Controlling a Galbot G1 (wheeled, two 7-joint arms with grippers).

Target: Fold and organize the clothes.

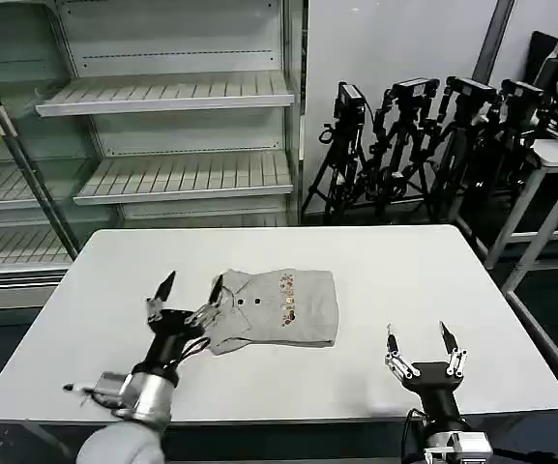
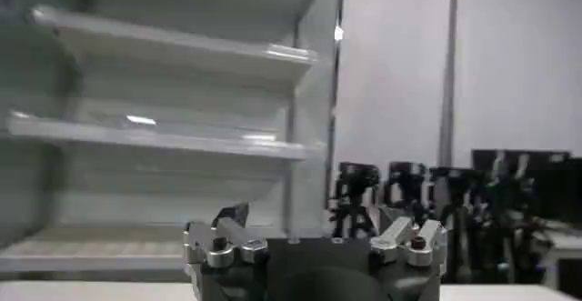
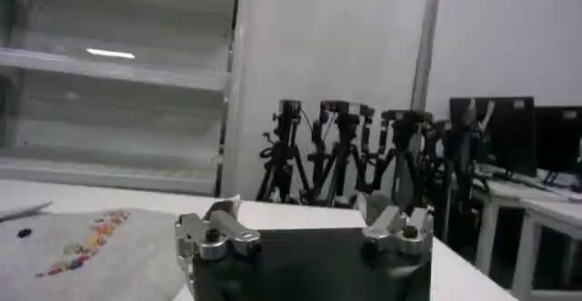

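Empty shelves [image 1: 184, 174] and tripods [image 1: 404, 135] stand behind a white table [image 1: 404, 280]. The landmark is the shirt [image 1: 277, 307], folded in the middle of the table, its print facing up. Just left of the shirt, the left gripper [image 1: 190, 287] has its fingers apart at the collar, moving back, away from the shirt. Right of the shirt, well apart from it, the right gripper [image 1: 420, 340] waits with fingers apart. The left gripper hides part of the collar.

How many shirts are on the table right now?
1. A folded grey shirt lies mid-table, its collar end beside the open left gripper. Another could be hidden within the fold.
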